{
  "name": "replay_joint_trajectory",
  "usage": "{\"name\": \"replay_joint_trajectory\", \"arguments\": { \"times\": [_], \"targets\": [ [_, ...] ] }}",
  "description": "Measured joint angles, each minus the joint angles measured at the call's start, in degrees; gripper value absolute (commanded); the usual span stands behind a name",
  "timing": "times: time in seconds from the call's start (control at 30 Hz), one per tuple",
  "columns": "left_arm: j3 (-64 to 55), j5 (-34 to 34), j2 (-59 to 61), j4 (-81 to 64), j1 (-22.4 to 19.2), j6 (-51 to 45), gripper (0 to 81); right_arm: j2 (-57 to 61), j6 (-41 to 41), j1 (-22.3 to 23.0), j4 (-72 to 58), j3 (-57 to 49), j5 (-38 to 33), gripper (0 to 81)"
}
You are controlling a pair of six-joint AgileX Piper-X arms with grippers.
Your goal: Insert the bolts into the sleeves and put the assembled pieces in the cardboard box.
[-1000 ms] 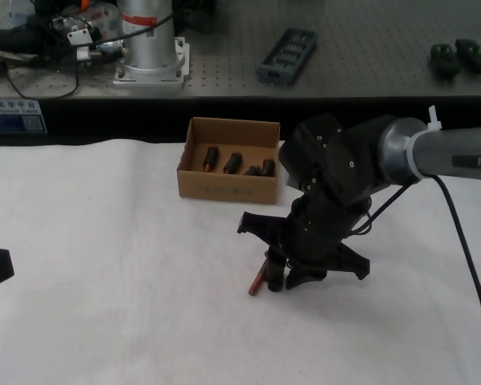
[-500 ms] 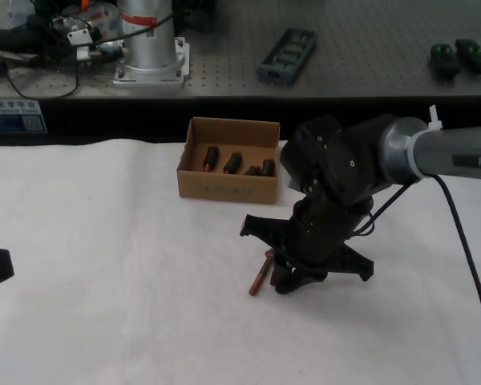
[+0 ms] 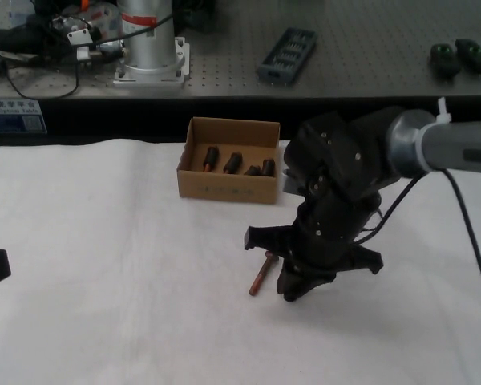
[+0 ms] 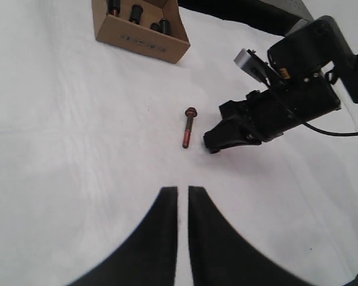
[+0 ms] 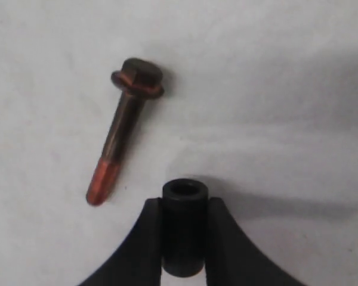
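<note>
Two fingers of the right gripper (image 5: 185,207) clench a black sleeve (image 5: 184,238), and we see its open bore end poking out past the tips while the fingers cover both its flanks. Just beside those jaws, clear of the sleeve, a bolt (image 5: 122,134) lies flat on the white cloth (image 3: 104,321), its shank tip reddish. Farther out beyond the bolt stands the cardboard box (image 3: 224,189) with dark assembled pieces (image 3: 234,163) inside; we cannot count them surely. The left gripper (image 4: 182,192) sits well back from the bolt, its jaws drawn together to a thin slit with nothing between, and its fingers run off the wrist view's edge.
</note>
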Motion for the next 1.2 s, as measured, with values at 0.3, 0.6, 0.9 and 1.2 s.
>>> {"name": "replay_joint_trajectory", "arguments": {
  "times": [0.3, 0.6, 0.9, 1.2],
  "targets": [
    [0.0, -2.7, 8.2, -2.9, -7.5, 0.2, 5.3, -9.2, -15.3, 0.0, 13.4, 0.5, -0.2, 2.8],
    [0.0, -7.5, 24.4, -14.5, -22.0, 0.2, 5.3, -30.3, -24.1, 0.0, 15.2, 15.4, 2.3, 2.8],
    [-5.9, -7.8, 41.1, -23.1, -30.6, 0.2, 31.4, -45.5, -24.6, 0.0, 15.4, 22.1, 2.3, 2.8],
    [-23.7, -9.7, 63.2, -24.5, -35.0, 3.2, 33.7, -55.1, -25.0, 0.0, 15.7, 24.1, 2.3, 2.8]
  ]
}}
